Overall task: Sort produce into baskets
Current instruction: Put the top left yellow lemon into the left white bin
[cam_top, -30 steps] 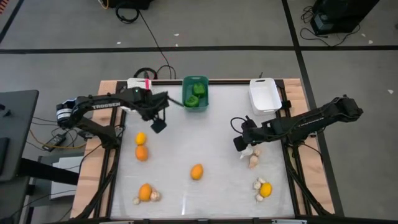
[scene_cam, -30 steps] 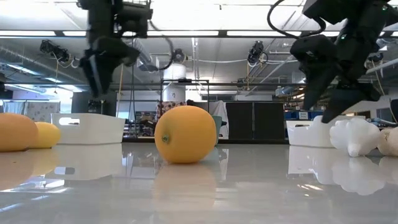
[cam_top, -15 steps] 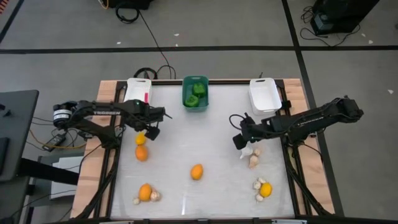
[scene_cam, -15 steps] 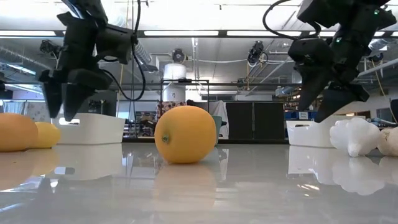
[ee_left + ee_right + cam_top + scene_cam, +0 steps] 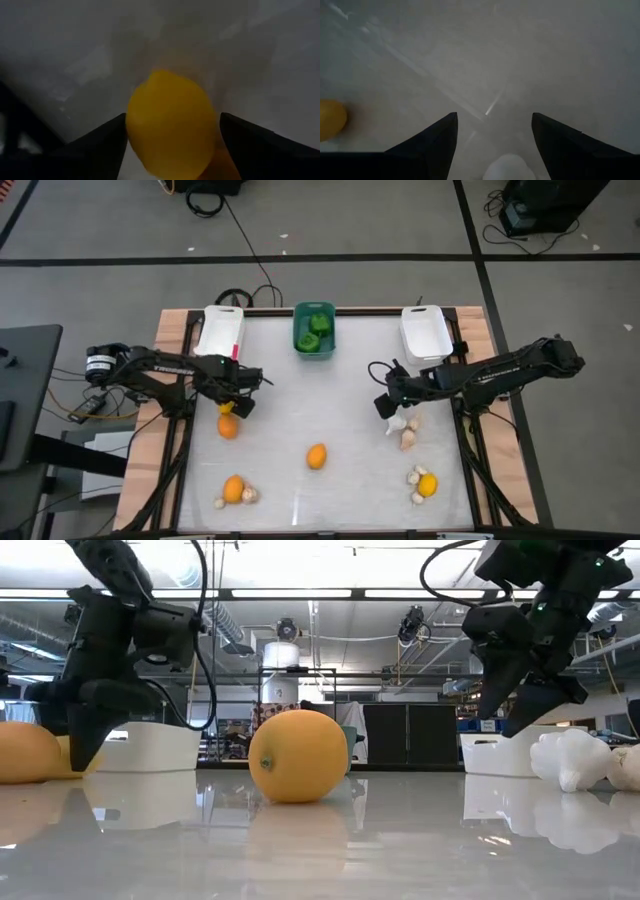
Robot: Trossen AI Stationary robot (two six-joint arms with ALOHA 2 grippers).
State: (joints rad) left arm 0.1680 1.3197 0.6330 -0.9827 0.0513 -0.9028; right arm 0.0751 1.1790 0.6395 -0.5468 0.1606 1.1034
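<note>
While lying on the glossy white table (image 5: 300, 410) near its left edge, a smooth, egg-shaped yellow fruit (image 5: 170, 122) is sitting between the wide-spread fingers of the left gripper (image 5: 238, 406), ungripped, touching a round orange fruit (image 5: 229, 427). Showing this in the left wrist view; showing the yellow fruit under the gripper in the high view. Hovering with jaws spread over a lumpy, pale garlic bulb (image 5: 398, 423) is the right gripper (image 5: 386, 408). Standing along the far edge are a teal basket (image 5: 313, 330) holding knobbly green peppers (image 5: 314, 330), and two white baskets (image 5: 219, 332).
</note>
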